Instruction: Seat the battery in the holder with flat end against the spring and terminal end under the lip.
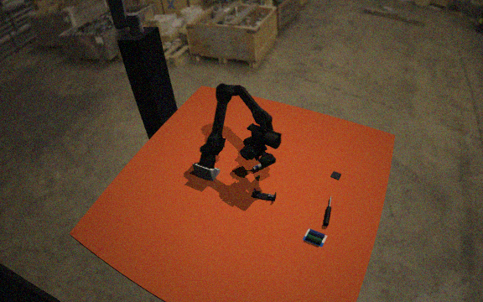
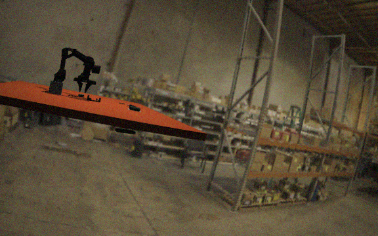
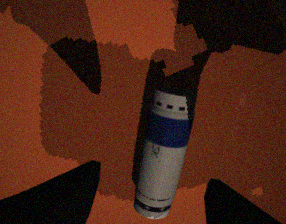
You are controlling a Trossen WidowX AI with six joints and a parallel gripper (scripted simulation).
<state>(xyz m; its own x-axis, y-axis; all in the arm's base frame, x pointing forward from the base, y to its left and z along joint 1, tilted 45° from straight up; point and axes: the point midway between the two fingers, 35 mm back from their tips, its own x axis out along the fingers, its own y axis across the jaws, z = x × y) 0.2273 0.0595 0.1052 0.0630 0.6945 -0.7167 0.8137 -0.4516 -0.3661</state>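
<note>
The battery (image 1: pixel 257 166) (image 2: pixel 81 95) (image 3: pixel 165 160), white with a blue band, lies on its side on the orange table. My gripper (image 2: pixel 83 92) (image 3: pixel 153 180) is open and points down just above it. In the wrist view the fingertips stand on either side of the battery's lower part, with a gap on each side. Its long axis leans slightly from upright in that view. Which end is the terminal is not clear. The black holder (image 1: pixel 263 195) (image 2: pixel 94 99) lies on the table a little apart from the battery, with raised ends. Its spring and lip are too small to tell.
A small dark square (image 1: pixel 335 175), a screwdriver (image 1: pixel 327 214) and a tray with blue and green cylinders (image 1: pixel 315 238) (image 2: pixel 134 107) lie farther out on the orange table (image 1: pixel 174 252) (image 2: pixel 38 98). Dark shadows surround the battery.
</note>
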